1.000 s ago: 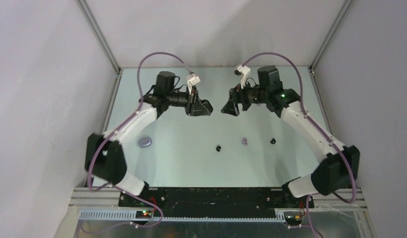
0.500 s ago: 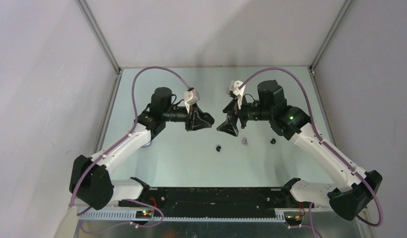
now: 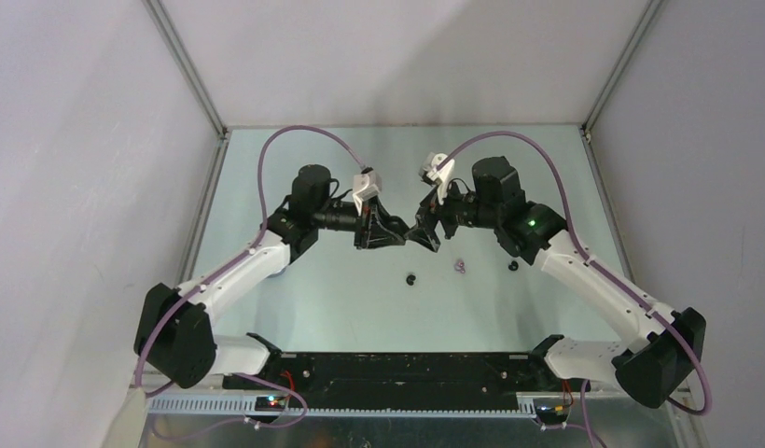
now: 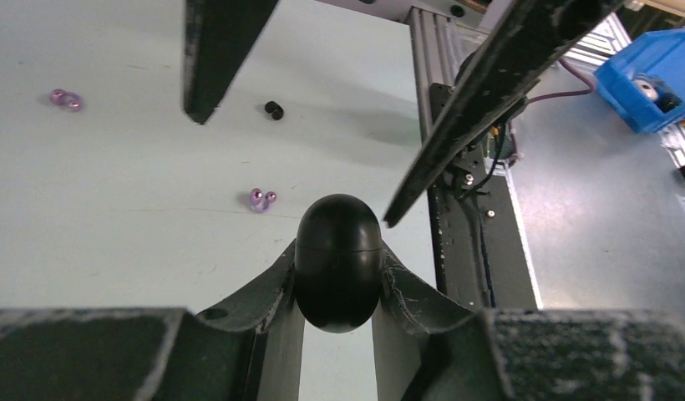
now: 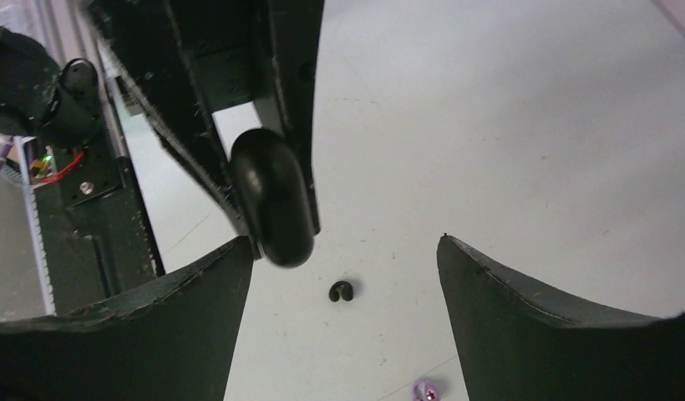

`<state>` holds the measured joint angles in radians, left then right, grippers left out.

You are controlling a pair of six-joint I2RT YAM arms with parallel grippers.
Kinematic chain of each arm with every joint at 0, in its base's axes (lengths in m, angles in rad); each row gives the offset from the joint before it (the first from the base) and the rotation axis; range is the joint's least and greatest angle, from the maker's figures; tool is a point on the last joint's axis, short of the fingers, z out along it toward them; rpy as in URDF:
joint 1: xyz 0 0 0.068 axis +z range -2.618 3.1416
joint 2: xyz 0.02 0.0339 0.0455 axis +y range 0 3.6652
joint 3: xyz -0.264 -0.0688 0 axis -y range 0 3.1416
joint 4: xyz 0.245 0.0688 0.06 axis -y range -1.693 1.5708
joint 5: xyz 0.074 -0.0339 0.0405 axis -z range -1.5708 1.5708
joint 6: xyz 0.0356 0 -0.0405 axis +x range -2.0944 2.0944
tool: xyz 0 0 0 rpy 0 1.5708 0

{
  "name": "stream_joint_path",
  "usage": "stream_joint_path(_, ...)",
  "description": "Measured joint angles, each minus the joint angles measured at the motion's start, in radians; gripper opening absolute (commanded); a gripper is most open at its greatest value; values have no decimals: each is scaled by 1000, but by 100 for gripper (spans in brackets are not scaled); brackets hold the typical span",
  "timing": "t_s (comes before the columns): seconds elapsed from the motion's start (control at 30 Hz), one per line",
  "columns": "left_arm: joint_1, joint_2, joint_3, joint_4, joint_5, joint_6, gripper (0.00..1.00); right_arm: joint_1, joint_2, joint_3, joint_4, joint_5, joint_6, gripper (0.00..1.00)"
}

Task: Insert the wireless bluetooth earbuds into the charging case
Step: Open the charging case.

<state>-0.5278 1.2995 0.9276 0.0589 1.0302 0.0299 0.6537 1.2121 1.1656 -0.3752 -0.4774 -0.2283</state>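
L jaws tight on black case (image 4: 339, 269), R jaws wide apart (earbuds (image 3: 412, 278) loose on table (image 3: 360, 313))

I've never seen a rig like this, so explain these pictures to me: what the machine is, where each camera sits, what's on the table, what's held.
These are two robot arms bolted at the near edge of a table, each ending in a two-finger claw. One picture looks down from above and behind the arms. The other two come from cameras on the wrists, so each shows its own fingers. The left claw is shut on a black oval case. The right claw is open, facing it. On the table lie tiny earbuds: two black buds and two purple buds.
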Motion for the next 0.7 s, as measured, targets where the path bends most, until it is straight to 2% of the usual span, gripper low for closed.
stream_joint_path(0.43, -9, 43, 0, 29, 23, -31, 0, 8, 18, -4, 15, 69, 8, 86)
stream_joint_path(0.7, -11, 43, 0, 37, 49, -34, 0, -42, -27, -5, 16, 90, 1, 87)
